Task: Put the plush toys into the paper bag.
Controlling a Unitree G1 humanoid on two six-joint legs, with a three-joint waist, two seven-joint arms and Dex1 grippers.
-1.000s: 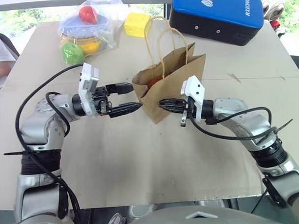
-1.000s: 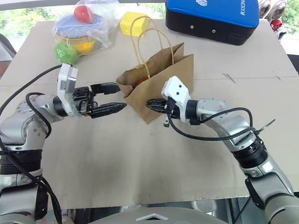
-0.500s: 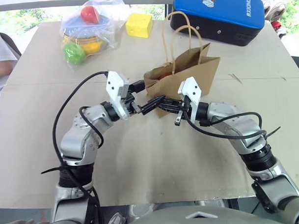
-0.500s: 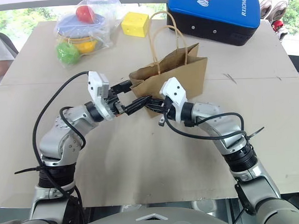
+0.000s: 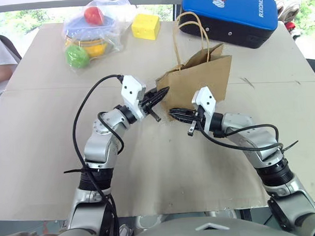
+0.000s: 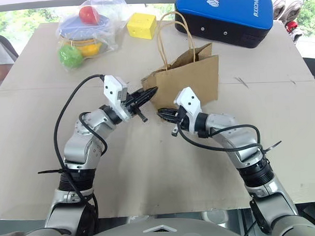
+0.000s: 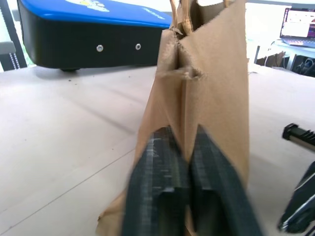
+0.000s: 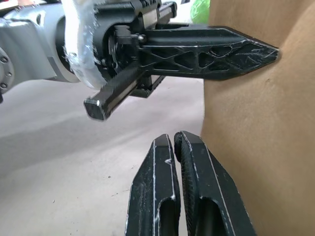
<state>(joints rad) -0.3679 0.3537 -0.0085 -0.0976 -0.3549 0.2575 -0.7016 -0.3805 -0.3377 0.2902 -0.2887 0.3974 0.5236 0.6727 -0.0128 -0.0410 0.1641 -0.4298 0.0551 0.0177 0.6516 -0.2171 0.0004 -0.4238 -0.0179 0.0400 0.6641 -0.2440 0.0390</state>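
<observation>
Both claws crowd the bag (image 5: 200,80) near left corner; open surface (image 5: 164,174) lies nearer, while a case (image 5: 229,17) blocks beyond.

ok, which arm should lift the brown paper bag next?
Left, probably. The left gripper is shut on the brown paper bag at its side edge, while the right gripper is shut, holding nothing.

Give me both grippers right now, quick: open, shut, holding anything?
Left gripper: shut on the paper bag's side edge.
Right gripper: shut, holding nothing.
</observation>
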